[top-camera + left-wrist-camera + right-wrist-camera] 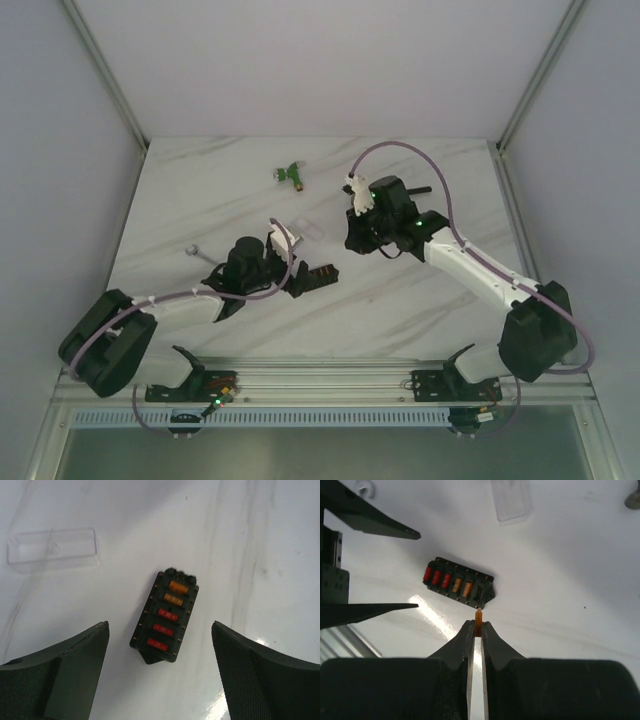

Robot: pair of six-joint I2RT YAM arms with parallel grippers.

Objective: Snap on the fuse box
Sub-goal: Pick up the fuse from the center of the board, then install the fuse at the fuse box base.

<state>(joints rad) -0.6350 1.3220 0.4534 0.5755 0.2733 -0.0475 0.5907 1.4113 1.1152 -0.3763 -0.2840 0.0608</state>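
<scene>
The left claw (159, 628) is standing wide apart, gripping nothing, its two dark fingers (75, 665) flanking the fuse box (166, 615) with bare white worktop (260, 540) showing on both sides of the box, so neither finger is touching its long edges. The fuse box is lying flat on the worktop, slightly askew between those fingers, carrying a row of three red and two orange fuses down its middle. Beyond it, off toward the far left in the left wrist view, the clear lid (52, 547) is lying flat and well apart from the box, with open marble between them. The right claw (478, 626) is pressing together on a small orange fuse (478, 617), which is sticking up out of the fingertips and is held well above the fuse box (458, 583); fuse and box are not touching. From overhead, the fuse box (318, 275) is sitting near the middle of the worktop, between the two arms, with the lid (312, 228) just beyond it. A green part (290, 173) is lying toward the far edge, well clear of both arms, and wide bare marble is stretching out to the right and far edges.
</scene>
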